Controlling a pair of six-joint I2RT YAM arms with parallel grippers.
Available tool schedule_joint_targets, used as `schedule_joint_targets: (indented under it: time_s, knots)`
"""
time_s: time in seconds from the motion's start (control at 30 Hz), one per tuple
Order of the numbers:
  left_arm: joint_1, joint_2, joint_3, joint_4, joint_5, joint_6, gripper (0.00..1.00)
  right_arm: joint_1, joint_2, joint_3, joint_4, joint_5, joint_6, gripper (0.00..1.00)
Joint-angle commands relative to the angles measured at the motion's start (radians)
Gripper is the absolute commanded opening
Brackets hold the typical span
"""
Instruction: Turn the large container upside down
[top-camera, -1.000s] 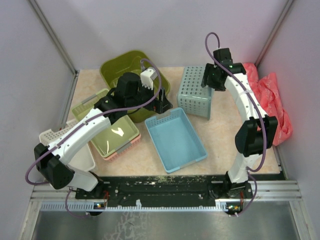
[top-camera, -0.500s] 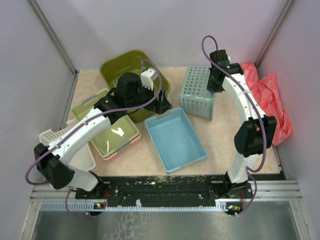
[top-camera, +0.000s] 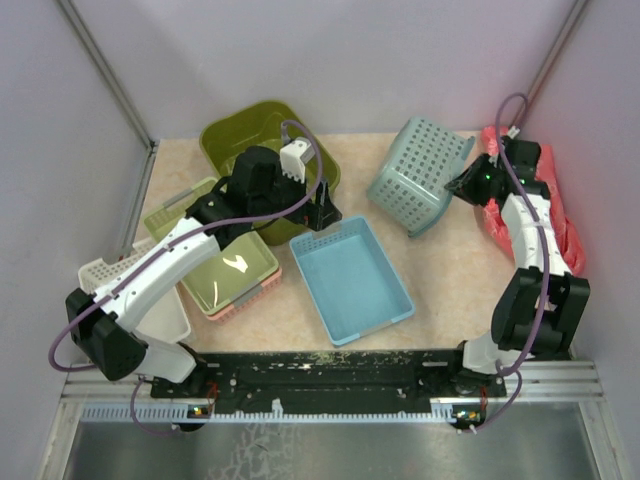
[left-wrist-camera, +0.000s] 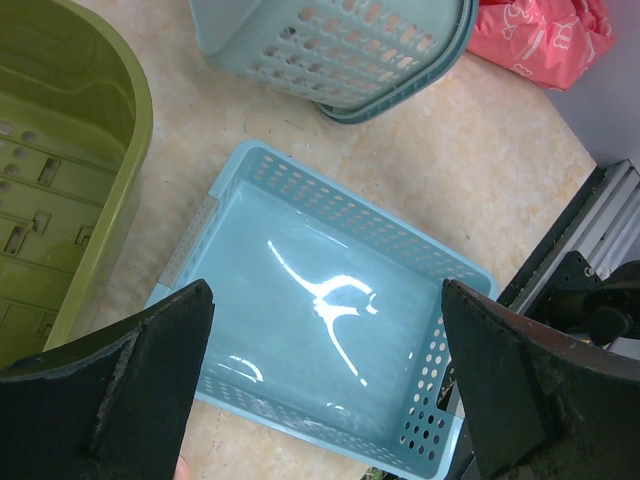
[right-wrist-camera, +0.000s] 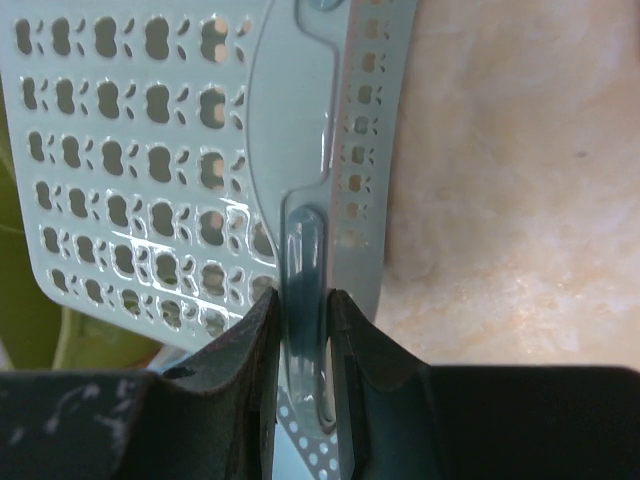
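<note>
While the right gripper (right-wrist-camera: 303, 312) clamped the teal mesh basket (top-camera: 420, 175) by its rim to tilt it, the left gripper (left-wrist-camera: 325, 295) hung wide open beside the upright olive-green tub (top-camera: 240, 130).

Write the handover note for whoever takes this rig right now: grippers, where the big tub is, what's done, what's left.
Grippers: the left gripper is open and empty, hovering over the light-blue tray next to the olive-green tub. The right gripper is shut on the rim of the teal mesh basket, which is tilted at the table's right side.
Tub: the large container is the teal mesh basket, back right of centre, tipped over and held by the right gripper.
Done: the basket is gripped by its rim and partly turned over.
Left: probably finish turning the basket upside down, then release it.
</note>
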Motion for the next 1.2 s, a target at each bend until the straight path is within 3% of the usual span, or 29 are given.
schedule_joint_targets:
  time_s: [0.0,0.3,0.47,0.57,0.7,0.87,0.97,1.17]
  knots:
    - [-0.002,-0.016,0.045,-0.012,0.000,0.006,1.00,-0.031,-0.041,-0.123,0.274,-0.252,0.117,0.00]
    - [-0.002,-0.009,0.048,-0.006,0.009,-0.002,1.00,-0.060,0.052,-0.119,0.198,-0.069,-0.003,0.00]
    - [-0.002,-0.018,0.034,-0.002,0.008,-0.005,1.00,-0.060,0.149,-0.003,0.095,0.080,-0.045,0.16]
    - [-0.002,-0.022,0.034,-0.006,0.004,-0.005,1.00,-0.060,0.193,0.049,0.060,0.131,-0.049,0.35]
    - [-0.002,-0.028,0.033,-0.006,-0.008,-0.009,1.00,-0.058,0.138,0.120,-0.010,0.233,-0.057,0.56]
    - [-0.002,-0.033,0.008,0.016,-0.012,-0.021,1.00,-0.044,0.084,0.272,-0.227,0.462,-0.063,0.61]
    - [-0.002,-0.026,0.005,0.020,-0.021,-0.031,1.00,0.058,0.021,0.321,-0.253,0.499,-0.101,0.61]
    - [0.000,-0.056,-0.031,0.009,-0.110,-0.076,1.00,0.483,0.062,0.433,-0.306,0.646,-0.120,0.60]
